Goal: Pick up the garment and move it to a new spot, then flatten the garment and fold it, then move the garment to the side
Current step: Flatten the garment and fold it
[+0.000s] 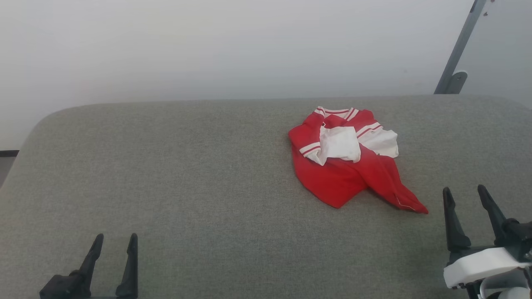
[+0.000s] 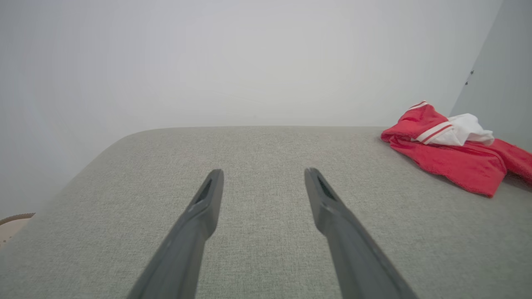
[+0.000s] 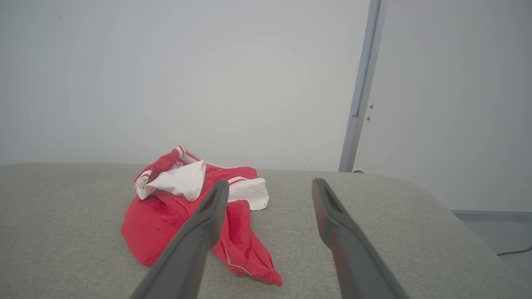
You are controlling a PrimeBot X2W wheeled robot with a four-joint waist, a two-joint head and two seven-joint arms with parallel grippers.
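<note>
Head view: your right pincer [image 1: 464, 189] is wide apart and empty. The soft, floppy shirt [image 1: 341, 178] lies just ahead-left; pinch its near red corner.

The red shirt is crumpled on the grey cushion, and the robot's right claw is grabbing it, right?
No. The garment does lie crumpled on the grey cushion, but the right gripper is open and apart from it, as the head view shows.

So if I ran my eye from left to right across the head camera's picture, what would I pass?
Left hand, open, at the lower left → crumpled red garment, right of centre → right hand, open, at the lower right. The garment lies on the grey padded surface.
</note>
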